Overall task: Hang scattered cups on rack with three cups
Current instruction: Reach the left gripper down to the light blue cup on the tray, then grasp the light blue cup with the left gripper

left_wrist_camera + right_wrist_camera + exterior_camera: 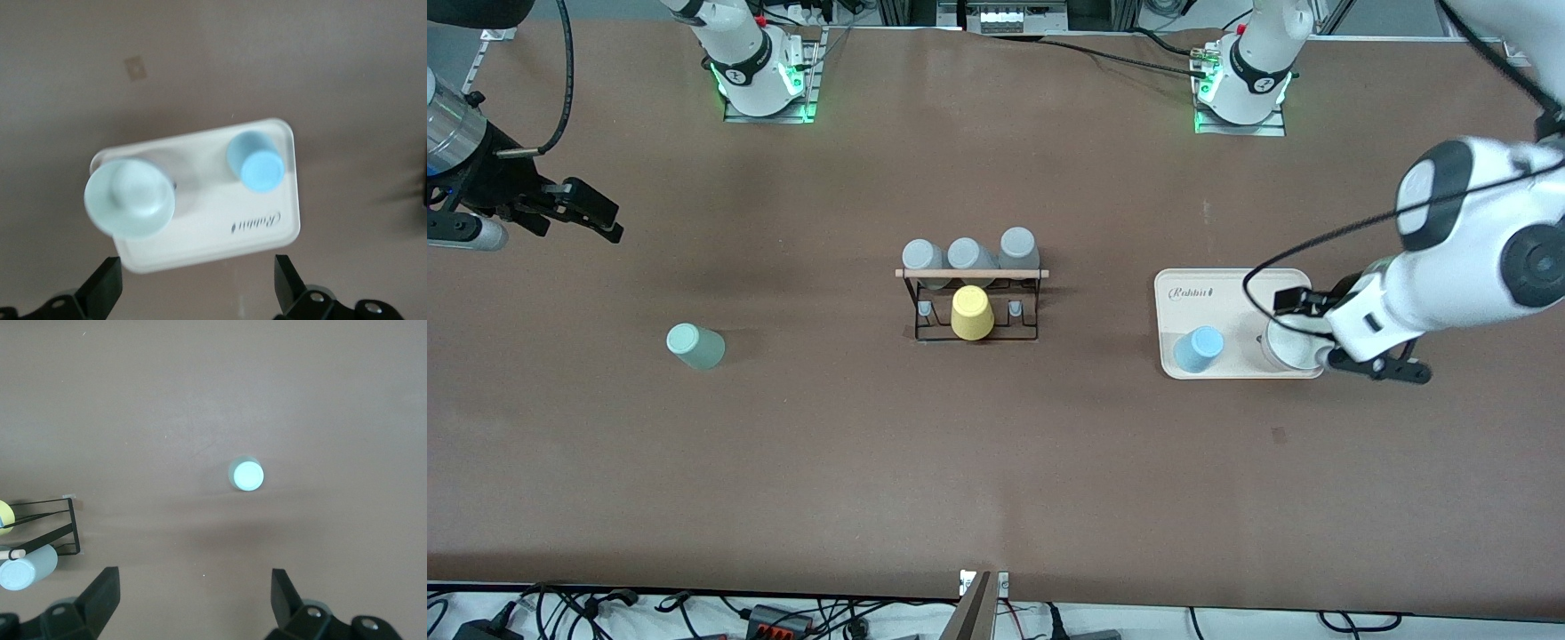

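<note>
Nearest the front cam is bare brown table [996,480]; lowest things on it are the tray, blue cup and mint cup.

L gripper [1392,366] hangs over the tray's [1227,298] end toward the left arm's side of the table, fingers [103,287] wide apart, nothing between them. Below it, off to one side, sits a white bowl [1288,348] on the tray, mouth up. Blue cup [1198,349] stands upside down on the same tray, beside the bowl toward the table's middle, apart from it. In the left wrist view the bowl [129,198] and blue cup [255,162] both lie ahead of the open fingers, neither touched; tray print reads "Rabbit".

R gripper [596,213] is up over bare table at the right arm's end, fingers [101,593] spread wide, empty. Mint cup [695,346] stands upside down on the table, alone, nearer the front cam than the spot under the R gripper and a bit away from the middle, well apart from the rack. In the right wrist view the mint cup [247,474] sits ahead of the open fingers, clear of both.

Rack [974,302] stands mid-table between the two cups, black wire w/ wooden rod [971,274] across the top. Three grey cups [967,260] sit in a row on its pegs on the side toward the robot bases. Yellow cup [971,313] sits upside down on the middle peg of the row nearer the front cam; the pegs either side of it are bare.
</note>
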Controlling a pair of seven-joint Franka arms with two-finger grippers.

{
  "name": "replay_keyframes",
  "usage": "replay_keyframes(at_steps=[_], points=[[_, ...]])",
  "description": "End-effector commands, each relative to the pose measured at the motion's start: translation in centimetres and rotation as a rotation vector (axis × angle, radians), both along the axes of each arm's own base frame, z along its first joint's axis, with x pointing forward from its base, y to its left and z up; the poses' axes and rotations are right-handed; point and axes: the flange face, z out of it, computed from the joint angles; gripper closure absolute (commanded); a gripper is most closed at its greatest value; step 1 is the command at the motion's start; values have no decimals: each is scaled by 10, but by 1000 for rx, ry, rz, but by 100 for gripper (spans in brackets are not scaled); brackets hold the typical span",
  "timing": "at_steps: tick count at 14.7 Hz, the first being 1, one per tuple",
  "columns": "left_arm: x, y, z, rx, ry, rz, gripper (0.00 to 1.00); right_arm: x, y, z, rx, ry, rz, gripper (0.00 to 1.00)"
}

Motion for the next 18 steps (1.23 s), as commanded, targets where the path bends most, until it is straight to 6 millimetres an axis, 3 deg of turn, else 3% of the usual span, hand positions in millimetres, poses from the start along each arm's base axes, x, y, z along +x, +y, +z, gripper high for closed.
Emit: replay_keyframes(at_steps=[1,4,7,11,13,15,16,17,18], points=[[17,-44,-51,-14,20,-48,0,-1,1,3,-6,6,5,0],[17,-66,-106,-8,67,-43,0,0,-1,3,-6,6,2,0],[14,-68,-152,-7,120,-44,0,0,-1,3,-6,6,2,0],[6,-65,-184,-4,170,-41,0,-1,0,3,-6,6,4,0],[6,-67,-185,-9,175,-20,0,-1,0,4,-6,6,4,0],[7,-67,-180,-7,170,-6,65,-1,0,3,-6,6,4,0],[7,-68,-178,-10,168,-19,82,-1,0,3,-8,6,5,0],[8,-69,-176,-9,163,-22,86,3,-1,-4,-9,20,5,0],[10,-69,-172,-8,159,-14,99,8,-1,-15,-8,38,5,0]])
